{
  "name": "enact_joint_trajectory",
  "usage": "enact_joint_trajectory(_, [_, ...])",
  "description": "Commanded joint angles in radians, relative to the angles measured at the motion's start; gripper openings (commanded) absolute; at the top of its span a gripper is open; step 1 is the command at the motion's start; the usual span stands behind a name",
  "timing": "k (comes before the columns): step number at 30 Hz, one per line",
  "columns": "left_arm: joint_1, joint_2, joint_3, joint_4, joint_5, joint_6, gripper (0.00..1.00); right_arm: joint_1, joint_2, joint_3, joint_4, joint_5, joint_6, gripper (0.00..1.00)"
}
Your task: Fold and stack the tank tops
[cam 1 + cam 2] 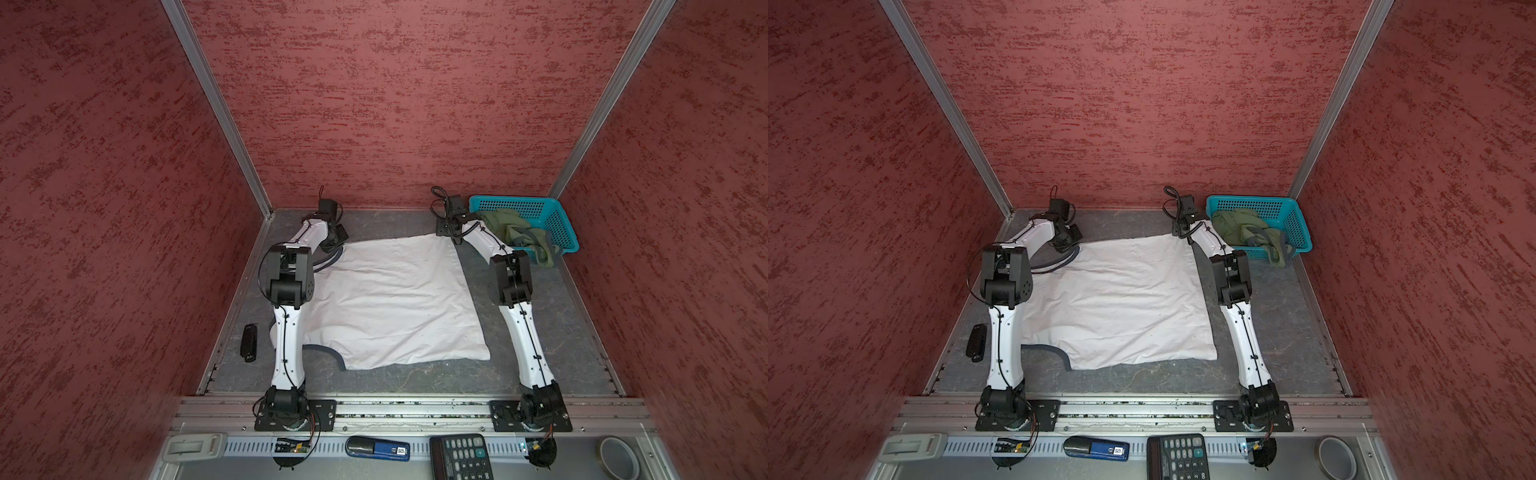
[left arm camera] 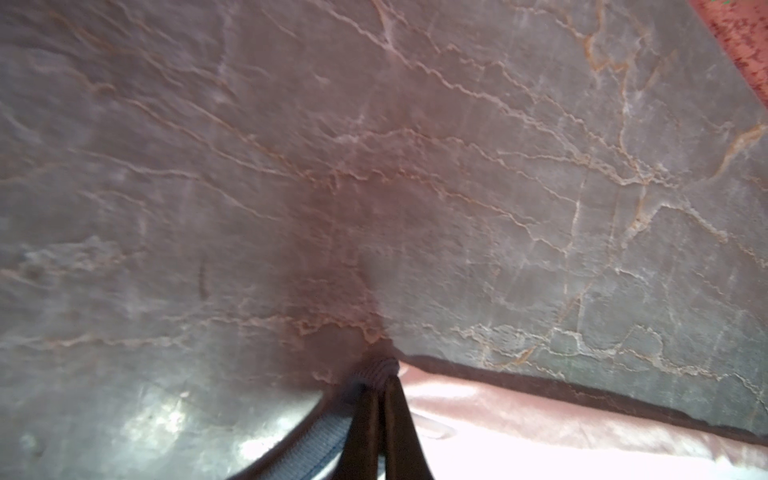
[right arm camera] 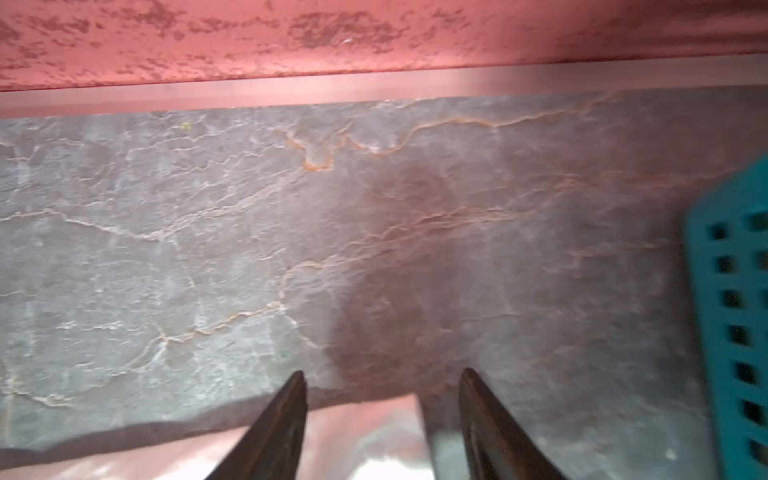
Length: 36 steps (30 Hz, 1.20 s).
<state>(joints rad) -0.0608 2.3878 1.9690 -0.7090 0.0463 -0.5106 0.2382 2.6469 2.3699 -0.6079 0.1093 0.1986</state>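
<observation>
- White top (image 1: 386, 299): lay spread flat on the table (image 1: 548, 316) between the two arms, straps toward the left arm, hem toward the right. No print showed.
- Left gripper (image 2: 380, 380): clenched on the ribbed trim (image 2: 374, 370) at the far strap end. Risk: the pinch appeared to hold only the narrow trim. A quick lift might pull it free, or raise one layer alone and let the top gape.
- Right gripper (image 3: 382, 376): jaws apart, straddling the far hem corner, grasping nothing yet. Risk: the corner lay nearer one finger than the other. A close made too high would likely miss the cloth, and one made too low would scrape the table.
- Timing risk: if the left side rose before the right had closed, the cloth would probably drag askew and the fold come out crooked.
- Green top (image 1: 511, 232): bunched in the basket (image 1: 540, 205), part hanging over the near rim, just beside the right arm. Risk: that arm, drawing back, could snag the overhang or nudge the basket.
- Left arm stood over the near strap side in both top views. Cloth carried nearward might drape on it.
</observation>
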Motion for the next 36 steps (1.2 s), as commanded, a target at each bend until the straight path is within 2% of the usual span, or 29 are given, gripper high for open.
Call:
enact_joint_trajectory(1, [0.008, -0.009, -0.028, -0.014, 0.007, 0.007, 0.05, -0.004, 0.032, 0.037, -0.062, -0.05, -0.004, 0.53])
enact_joint_trajectory(3, [0.007, -0.015, -0.029, -0.008, 0.018, 0.007, 0.04, -0.004, 0.032, 0.039, -0.07, -0.049, -0.001, 0.48])
enact_joint_trajectory(6, [0.003, -0.035, -0.044, 0.017, 0.037, 0.01, 0.0, -0.003, 0.02, 0.036, -0.077, -0.032, -0.004, 0.34])
enact_joint_trajectory(11, [-0.002, -0.146, -0.166, 0.154, 0.047, 0.02, 0.0, -0.002, -0.055, -0.005, -0.05, -0.023, -0.015, 0.16])
enact_joint_trajectory(13, [-0.002, -0.183, -0.196, 0.19, 0.048, 0.025, 0.0, -0.002, -0.106, -0.055, -0.019, 0.001, -0.016, 0.11])
enact_joint_trajectory(20, [-0.01, -0.241, -0.245, 0.233, 0.054, 0.055, 0.0, -0.004, -0.326, -0.355, 0.172, 0.067, -0.015, 0.08])
enact_joint_trajectory(25, [-0.017, -0.321, -0.349, 0.302, 0.06, 0.062, 0.0, -0.004, -0.46, -0.572, 0.296, 0.092, -0.005, 0.08])
enact_joint_trajectory(36, [-0.062, -0.544, -0.612, 0.414, 0.059, 0.069, 0.0, -0.004, -0.726, -0.972, 0.504, 0.027, 0.074, 0.08])
